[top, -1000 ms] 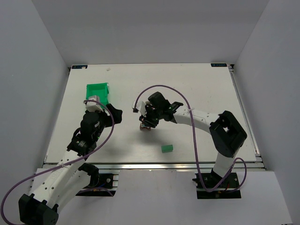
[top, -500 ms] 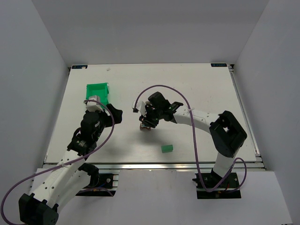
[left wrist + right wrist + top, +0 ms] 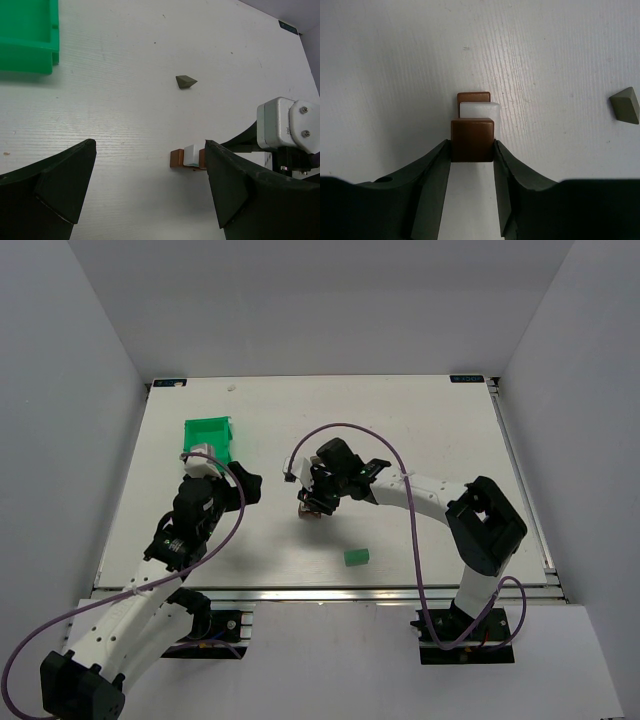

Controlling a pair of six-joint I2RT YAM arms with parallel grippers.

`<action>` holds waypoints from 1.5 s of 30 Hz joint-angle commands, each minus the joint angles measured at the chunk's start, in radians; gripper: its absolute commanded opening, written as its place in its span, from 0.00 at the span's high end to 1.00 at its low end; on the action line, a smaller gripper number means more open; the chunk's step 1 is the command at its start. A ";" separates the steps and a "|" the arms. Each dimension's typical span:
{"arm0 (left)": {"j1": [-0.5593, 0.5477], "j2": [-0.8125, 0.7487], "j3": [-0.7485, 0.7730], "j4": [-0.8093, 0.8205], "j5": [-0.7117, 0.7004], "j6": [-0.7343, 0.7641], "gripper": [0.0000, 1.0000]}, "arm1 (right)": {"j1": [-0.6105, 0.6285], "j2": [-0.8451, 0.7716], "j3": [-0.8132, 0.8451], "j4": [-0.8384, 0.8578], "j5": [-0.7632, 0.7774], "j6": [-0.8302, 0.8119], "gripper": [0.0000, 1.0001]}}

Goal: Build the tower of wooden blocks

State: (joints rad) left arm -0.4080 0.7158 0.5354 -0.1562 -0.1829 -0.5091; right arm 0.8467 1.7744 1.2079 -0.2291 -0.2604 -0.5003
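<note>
The wood blocks sit at mid-table: a brown piece (image 3: 472,139) with a whitish block (image 3: 480,110) between its near end and its far end (image 3: 473,96). My right gripper (image 3: 472,150) is shut on the near brown end, both fingers pressed to its sides. In the top view the right gripper (image 3: 312,502) covers most of the blocks (image 3: 311,515). The left wrist view shows the brown piece (image 3: 176,158) and the whitish block (image 3: 191,155) resting on the table. My left gripper (image 3: 149,165) is open and empty, well short of them, near the bin in the top view (image 3: 215,468).
A green plastic bin (image 3: 208,436) stands at the far left, also in the left wrist view (image 3: 27,35). A green block (image 3: 356,556) lies near the front edge. A grey-green wedge (image 3: 185,81) lies beyond the blocks, seen at the right in the right wrist view (image 3: 626,105).
</note>
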 commanded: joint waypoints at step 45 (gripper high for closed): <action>0.003 0.002 0.000 0.027 0.054 0.027 0.02 | 0.005 -0.079 -0.021 0.068 -0.022 -0.004 0.11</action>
State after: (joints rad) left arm -0.4080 0.7296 0.5354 -0.1486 -0.1410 -0.4931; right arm 0.8467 1.7042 1.1625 -0.1883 -0.2905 -0.5007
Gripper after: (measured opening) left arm 0.982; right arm 0.891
